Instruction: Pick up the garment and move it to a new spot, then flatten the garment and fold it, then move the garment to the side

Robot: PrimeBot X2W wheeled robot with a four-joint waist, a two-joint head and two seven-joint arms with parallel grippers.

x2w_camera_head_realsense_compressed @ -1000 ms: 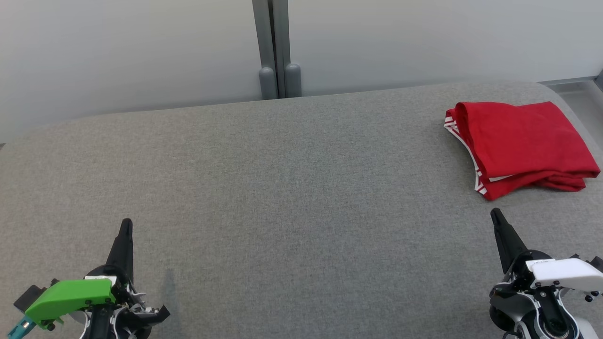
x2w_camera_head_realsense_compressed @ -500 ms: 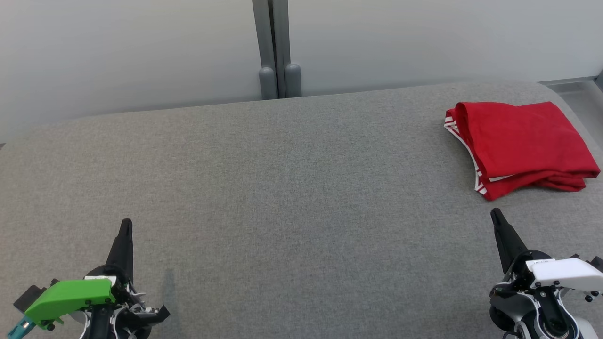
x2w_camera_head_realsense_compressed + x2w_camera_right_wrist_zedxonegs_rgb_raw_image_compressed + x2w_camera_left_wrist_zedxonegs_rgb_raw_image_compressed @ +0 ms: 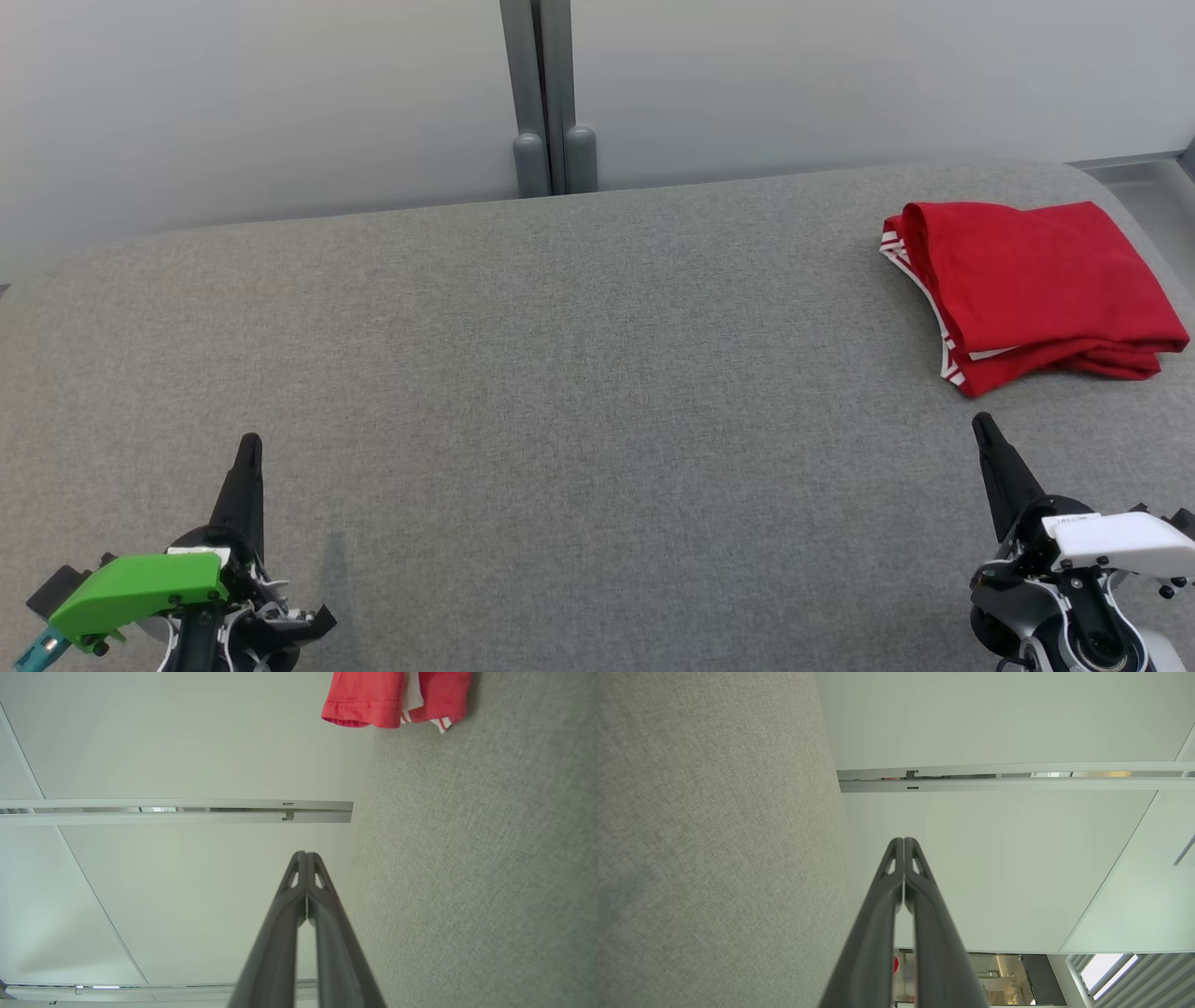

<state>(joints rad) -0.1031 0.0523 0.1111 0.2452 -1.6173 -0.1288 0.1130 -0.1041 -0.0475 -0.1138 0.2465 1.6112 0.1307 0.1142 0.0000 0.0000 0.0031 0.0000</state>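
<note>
Nothing has shifted since a second ago: both claws and the shirt (image 3: pixel 1036 289) sit where they were. The left claw (image 3: pixel 249 441) at the near left and the right claw (image 3: pixel 979 423) at the near right each have their fingers pressed together, holding nothing, over the grey woven surface (image 3: pixel 560 392). The shirt lies folded near the far right corner (red side up, a striped white edge peeking out on its left), nearer the right claw. Behind stand pale wall panels (image 3: pixel 280 103) split by a grey post (image 3: pixel 546 93).
</note>
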